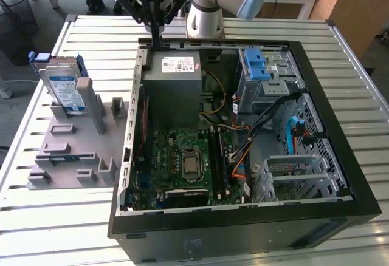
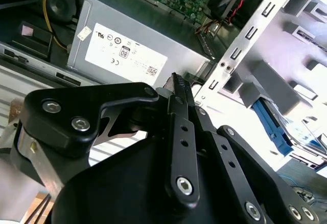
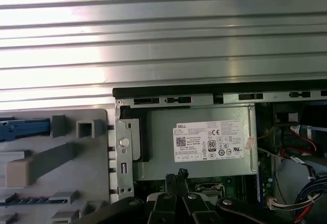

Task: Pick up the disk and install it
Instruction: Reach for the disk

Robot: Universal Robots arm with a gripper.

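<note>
Currently the pick looks unstarted.

Exterior view: the gripper [image 1: 156, 42] hangs over the power supply box [image 1: 173, 90] at the back edge of the computer case [image 1: 243, 235], fingers pressed together and holding nothing. The disk [image 1: 64, 90] stands upright in the grey fixture [image 1: 67, 150], well apart, toward the exterior view's left.

My judgement: you should part the jaws before descending and centre them across the blue carrier (not the label face), so the disk lifts out straight.

Second wrist view: the gripper [image 2: 177, 78] is closed and empty, with the disk [image 2: 273, 127] off beside the case.

First wrist view: the white sticker [image 3: 212, 141] carries print and certification marks, not transcribed here.
</note>
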